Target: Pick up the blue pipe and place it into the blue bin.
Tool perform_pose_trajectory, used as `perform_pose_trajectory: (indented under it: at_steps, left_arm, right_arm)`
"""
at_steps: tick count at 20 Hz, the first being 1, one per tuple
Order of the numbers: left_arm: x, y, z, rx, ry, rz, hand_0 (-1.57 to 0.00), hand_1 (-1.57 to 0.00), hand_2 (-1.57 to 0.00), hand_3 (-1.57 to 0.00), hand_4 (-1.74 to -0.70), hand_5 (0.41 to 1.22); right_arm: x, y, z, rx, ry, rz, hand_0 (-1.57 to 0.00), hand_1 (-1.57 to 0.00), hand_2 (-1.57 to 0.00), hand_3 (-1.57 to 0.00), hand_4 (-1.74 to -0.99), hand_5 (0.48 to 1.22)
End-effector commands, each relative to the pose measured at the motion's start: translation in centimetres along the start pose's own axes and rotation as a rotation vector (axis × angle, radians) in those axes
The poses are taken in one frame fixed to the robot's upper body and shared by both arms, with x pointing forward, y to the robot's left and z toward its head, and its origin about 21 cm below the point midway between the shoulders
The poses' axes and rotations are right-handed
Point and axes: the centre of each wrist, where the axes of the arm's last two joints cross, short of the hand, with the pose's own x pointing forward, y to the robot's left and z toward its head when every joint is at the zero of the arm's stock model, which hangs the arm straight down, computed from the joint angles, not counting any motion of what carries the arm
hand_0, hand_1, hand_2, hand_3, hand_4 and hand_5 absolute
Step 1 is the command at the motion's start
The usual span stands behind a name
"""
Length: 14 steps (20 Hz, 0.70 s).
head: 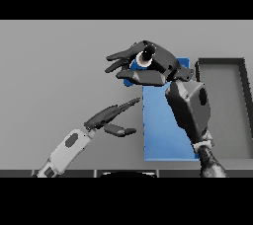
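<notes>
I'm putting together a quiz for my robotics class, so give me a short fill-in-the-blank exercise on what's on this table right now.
1. The right hand has its fingers curled round the short blue ____.
2. The blue rectangular bin lies to the ____ of the dark grey rectangular bin.
3. The left hand has its fingers straight and holds ____.
4. Both the blue bin and the dark grey bin rest on the ____ table.

Missing words: pipe; left; nothing; grey
</notes>
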Motion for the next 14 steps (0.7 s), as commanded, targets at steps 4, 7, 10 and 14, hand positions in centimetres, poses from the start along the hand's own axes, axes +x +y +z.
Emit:
perform_pose_trajectory:
  at_steps: [4,7,10,14]
  left_arm:
    - [0.1,0.2,0.4,0.014,0.019,-0.017,0.00,0.00,0.00,0.00,-0.84,0.481]
    - [0.1,0.5,0.2,0.035,0.037,-0.031,0.00,0.00,0.00,0.00,-0.83,0.470]
    - [0.2,0.6,0.9,0.035,0.027,-0.030,0.00,0.00,0.00,0.00,-0.83,0.463]
    - [0.1,0.7,1.0,0.038,0.022,-0.037,0.00,0.00,0.00,0.00,-0.83,0.463]
  right_arm:
    - [0.0,-4.0,0.6,-0.204,0.074,0.089,-1.57,-1.57,-1.57,-1.57,-1.498,1.221]
    - [-1.2,-7.8,2.9,-0.352,0.176,0.079,-1.57,-1.57,-1.57,-1.57,-1.499,1.221]
    - [-4.1,-10.0,6.0,-0.499,0.285,0.028,-1.57,-1.57,-1.57,-1.57,-1.499,1.221]
    - [-7.4,-10.8,10.5,-0.624,0.418,-0.033,-1.57,-1.57,-1.57,-1.57,-1.499,1.221]
